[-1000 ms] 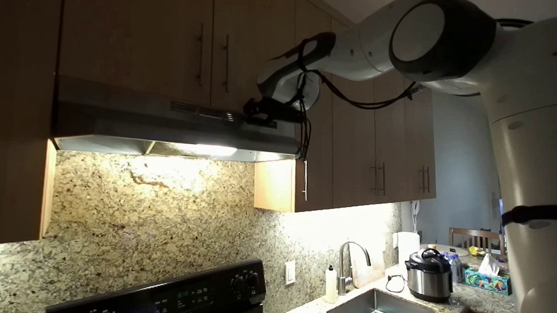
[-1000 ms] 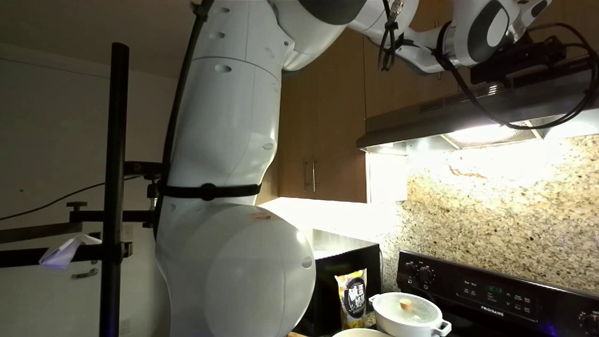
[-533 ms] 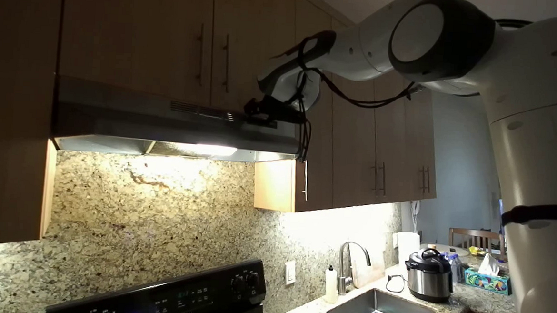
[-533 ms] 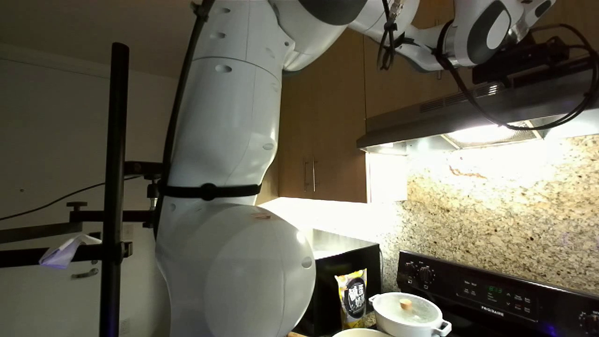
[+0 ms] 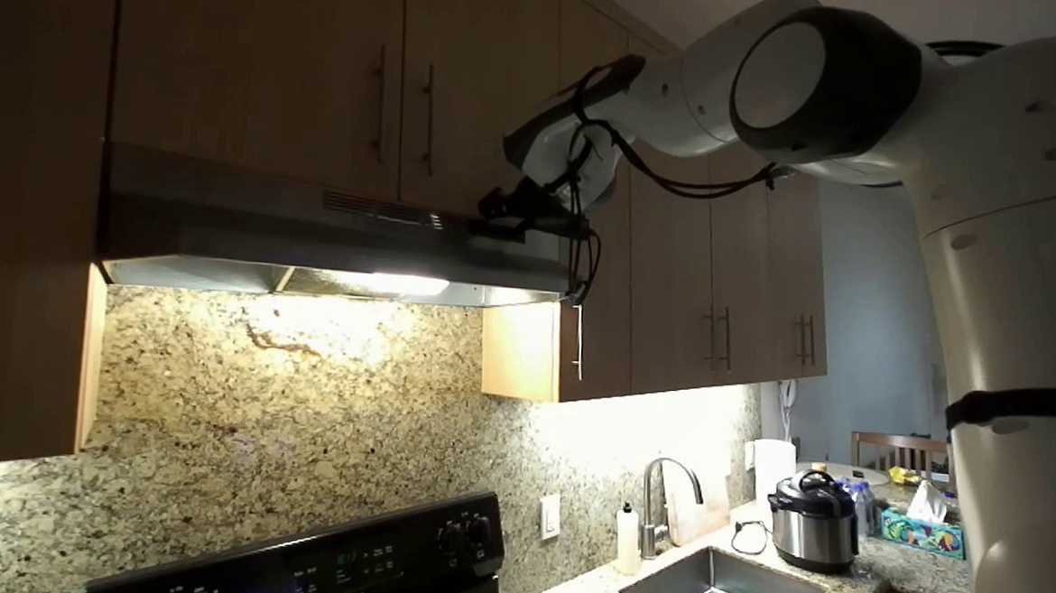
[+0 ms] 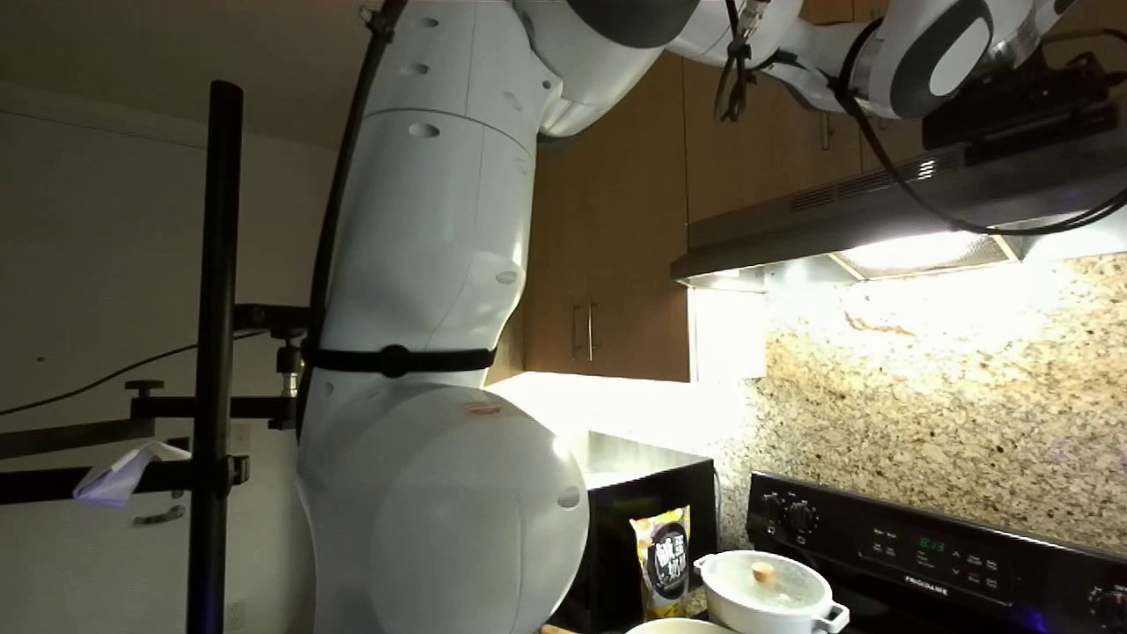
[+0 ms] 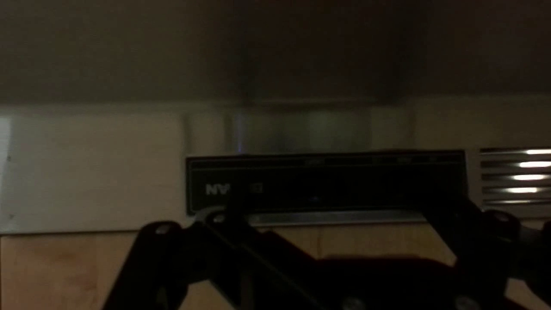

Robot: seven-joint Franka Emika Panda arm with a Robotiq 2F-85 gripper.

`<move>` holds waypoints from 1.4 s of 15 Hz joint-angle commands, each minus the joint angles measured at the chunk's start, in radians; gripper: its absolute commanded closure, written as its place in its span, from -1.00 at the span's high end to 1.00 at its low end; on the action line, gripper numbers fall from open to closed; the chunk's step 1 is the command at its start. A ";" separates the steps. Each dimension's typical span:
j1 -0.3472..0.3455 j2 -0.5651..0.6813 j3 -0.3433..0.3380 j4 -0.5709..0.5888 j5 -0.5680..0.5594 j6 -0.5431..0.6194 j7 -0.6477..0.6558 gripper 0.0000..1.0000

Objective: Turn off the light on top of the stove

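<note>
The range hood hangs above the stove and also shows in an exterior view. Its light is lit under the hood in both exterior views. The black control panel is on the hood's front. In the wrist view, which stands upside down, the panel shows partly hidden lettering; its switches are too dark to make out. My gripper is open, its dark fingers apart in front of the panel with nothing seen between them. Whether the fingertips touch the panel I cannot tell.
Wooden cabinets with bar handles rise right above the hood. Vent slots sit beside the panel. Cables hang from the wrist by the hood's end. A white pot stands on the stove below.
The wrist and gripper have shifted slightly to the right in both exterior views, and the arm's elbow has shifted a little. The hood light stays lit.
</note>
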 commanded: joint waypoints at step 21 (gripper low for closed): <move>-0.044 -0.022 -0.048 -0.065 0.116 0.040 -0.145 1.00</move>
